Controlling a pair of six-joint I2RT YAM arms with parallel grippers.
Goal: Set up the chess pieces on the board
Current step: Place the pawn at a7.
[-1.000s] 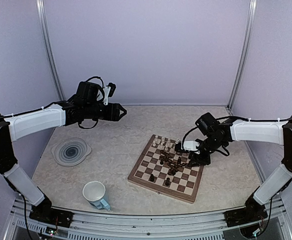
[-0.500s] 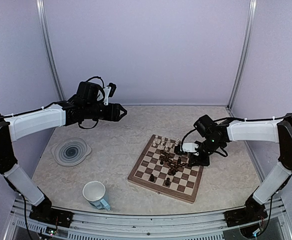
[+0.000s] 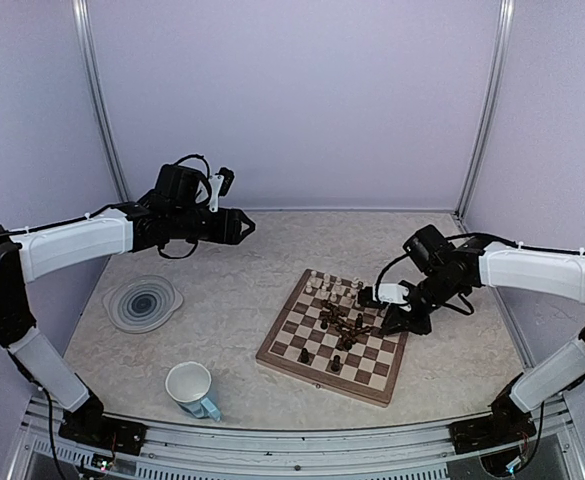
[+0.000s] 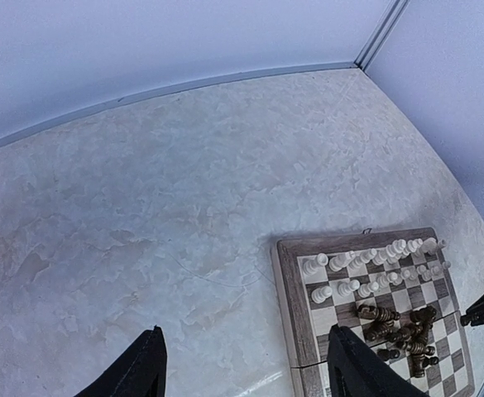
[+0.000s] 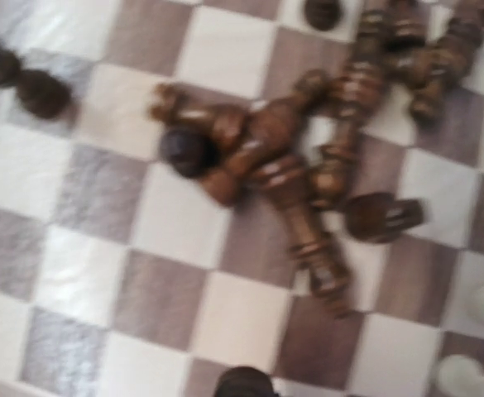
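At the right edge of the board (image 3: 284, 330), the right claw (image 3: 390, 322) sits low with its jaws pressed together. Its own camera does not show the fingers clearly, so it cannot be told whether a piece is pinched between them. A dark rounded shape at the bottom edge of that view may be a piece or a fingertip.

The heap of dark pieces (image 3: 347, 325) lies just beside this claw, on the side toward the middle of the board. In the right wrist view they are tumbled on their sides, touching and crossing one another. The longest one runs slantwise from upper left to lower right, and others point other ways, so no single approach angle suits them all. A clean grip probably means choosing a piece at the rim of the pile.

A few dark pieces stand upright near the board's near edge. The white pieces (image 3: 327, 285) stand in rows along the far edge, close enough to the heap to be knocked.

The left claw (image 3: 240, 225) hangs high over the far left of the counter (image 3: 232, 290), jaws spread wide and empty, well apart from the board. The right arm is much the nearer. A grey swirl plate (image 3: 144, 302) and a mug (image 3: 190, 388) sit to the left, out of the way.
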